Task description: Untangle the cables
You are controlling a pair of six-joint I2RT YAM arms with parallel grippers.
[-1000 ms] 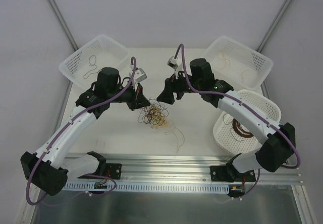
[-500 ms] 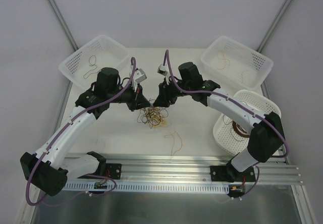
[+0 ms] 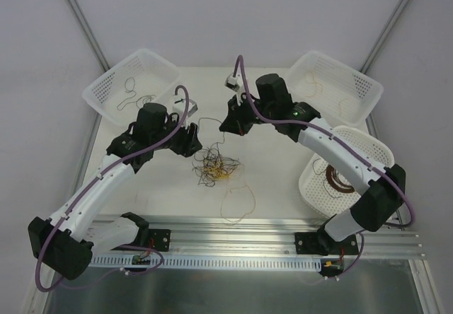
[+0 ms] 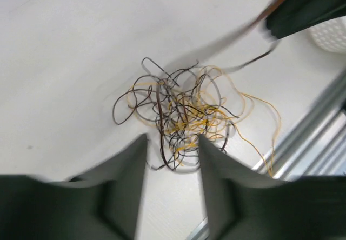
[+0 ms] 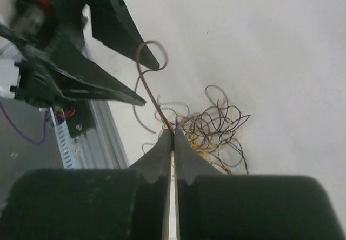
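We see the cables heaped mid-frame. Our right gripper pinches one brown strand; our left gripper hangs above them, jaws apart.

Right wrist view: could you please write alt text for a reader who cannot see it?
The right gripper, shut, pinches a thin brown strand that ends in a small curl, with the tangle of yellow, brown and black cables lying beside it on the white table. The open left gripper sits close by the curl.
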